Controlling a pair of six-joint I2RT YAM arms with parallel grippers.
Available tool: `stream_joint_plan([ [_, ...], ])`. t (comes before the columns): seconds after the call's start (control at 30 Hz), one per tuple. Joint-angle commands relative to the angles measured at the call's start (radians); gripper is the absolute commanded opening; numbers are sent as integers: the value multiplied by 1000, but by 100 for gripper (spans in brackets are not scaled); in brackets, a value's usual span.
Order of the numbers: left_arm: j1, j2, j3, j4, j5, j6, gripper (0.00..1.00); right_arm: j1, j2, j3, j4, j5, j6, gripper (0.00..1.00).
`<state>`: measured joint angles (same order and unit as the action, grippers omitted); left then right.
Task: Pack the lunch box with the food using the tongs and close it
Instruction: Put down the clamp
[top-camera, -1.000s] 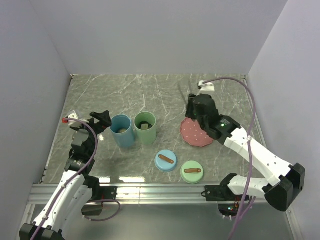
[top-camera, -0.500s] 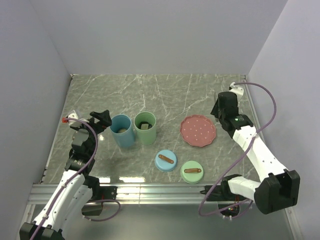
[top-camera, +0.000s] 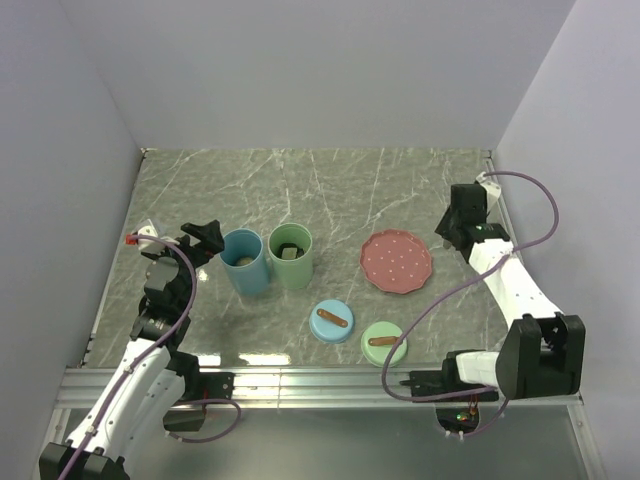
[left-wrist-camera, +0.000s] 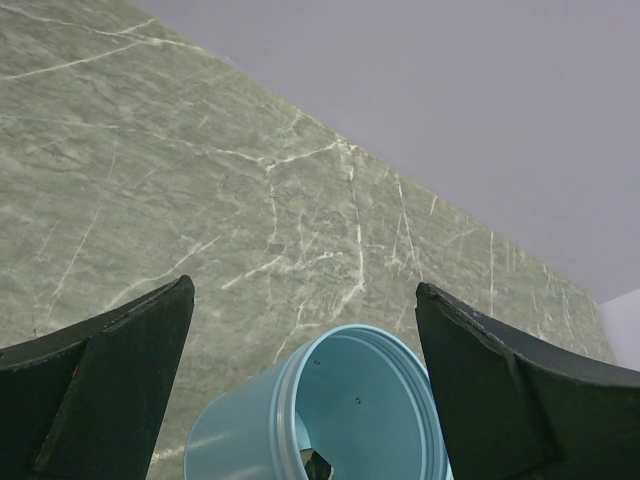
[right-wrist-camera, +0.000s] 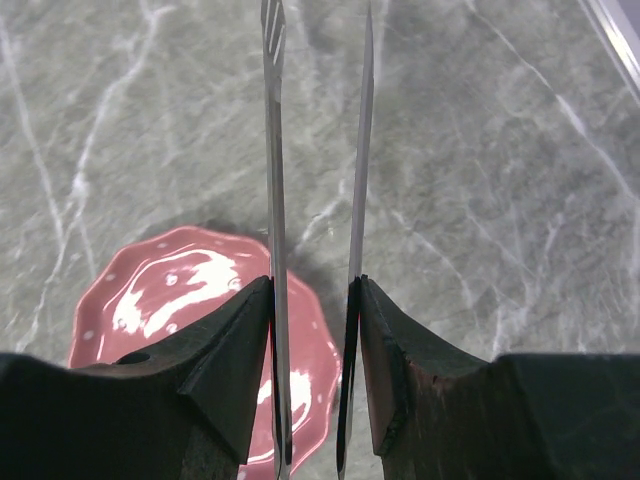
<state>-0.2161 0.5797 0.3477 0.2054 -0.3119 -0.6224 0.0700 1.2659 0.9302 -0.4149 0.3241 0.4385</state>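
Right pincer (right-wrist-camera: 313, 292) is clenched on the tongs (right-wrist-camera: 272, 150), with both thin arms pinched between my pads. The arms stay apart as far as the wrist view shows, and there's nothing between them. The tongs' long axis runs across the pincer, crosswise to my fingers.

The pink dotted plate (right-wrist-camera: 170, 300) sits below and left of this pincer, bare. The food (top-camera: 290, 252) is in the two tubs. There's a dark piece in the green tub (top-camera: 292, 272) and a brownish one in the blue tub (top-camera: 245, 275), both well off to the left past the plate.

Left pincer (left-wrist-camera: 303, 295) is released, jaws wide. The blue tub is just ahead and below it, not touched.

My read: packing looks done and closing is left. The blue lid (top-camera: 332, 321) and green lid (top-camera: 384, 343) lie flat on the bench (top-camera: 300, 190), back toward my bases from both pincers. The green lid is nearer my right pincer; the blue one is roughly midway. The right is busy with the tongs, so it has to set them down first, or the free left takes the lids.
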Motion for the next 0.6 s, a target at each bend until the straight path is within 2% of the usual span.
stream_joint_plan([
  [0.0, 6, -3, 5, 43, 19, -3, 99, -36, 21, 10, -2, -2, 17, 47],
  [0.23, 6, -14, 4, 42, 28, -7, 100, -64, 67, 10, -27, 1, 16, 46],
  [0.57, 6, -26, -1, 42, 39, -11, 100, -65, 92, -21, -117, 112, 57, 47],
])
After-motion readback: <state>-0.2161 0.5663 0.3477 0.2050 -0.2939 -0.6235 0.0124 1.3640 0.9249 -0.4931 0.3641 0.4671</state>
